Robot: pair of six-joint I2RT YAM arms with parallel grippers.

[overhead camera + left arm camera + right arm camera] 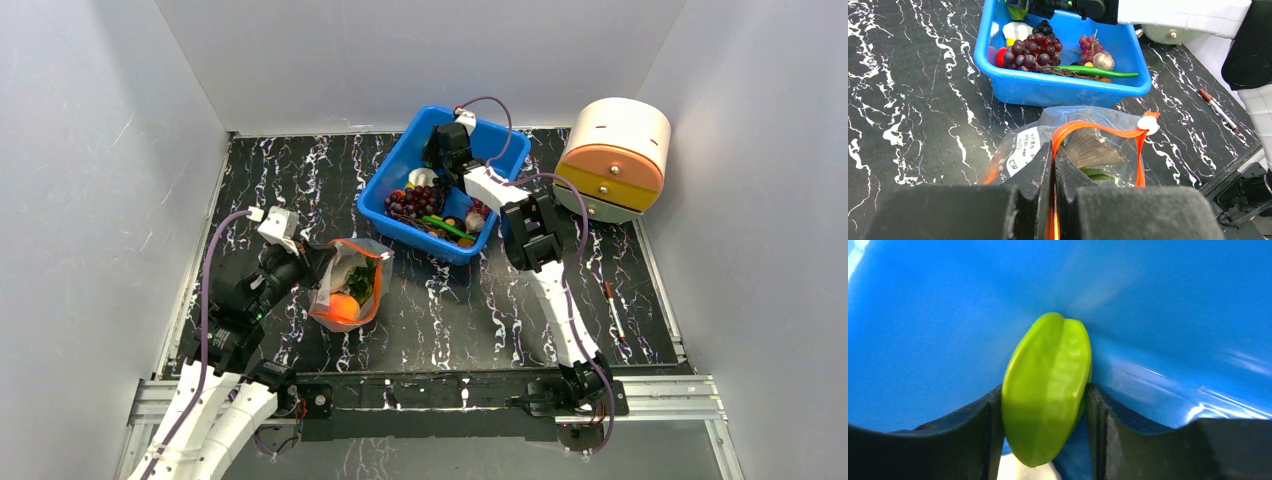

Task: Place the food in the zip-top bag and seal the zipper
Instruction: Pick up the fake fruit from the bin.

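Centrally, the zip-top bag (348, 285) is laid on the black, white-veined counter (450, 310), with an orange food (343, 307) seen inside. Its zipper (1098, 127) is pinched by the left hand (1053, 155), pressed together on it. Beyond, inside the blue bin (425, 242), a green toy fruit (1048, 370) is clamped by the right hand (1044, 390). The counter is enclosed by plain white walls (100, 150). Part of the bag's mouth is hidden behind the left hand, and part of the bin is covered by the right arm.

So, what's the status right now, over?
Left gripper shut on zip-top bag mouth. Right gripper gripping green starfruit inside blue bin. Nothing between bin and bag.
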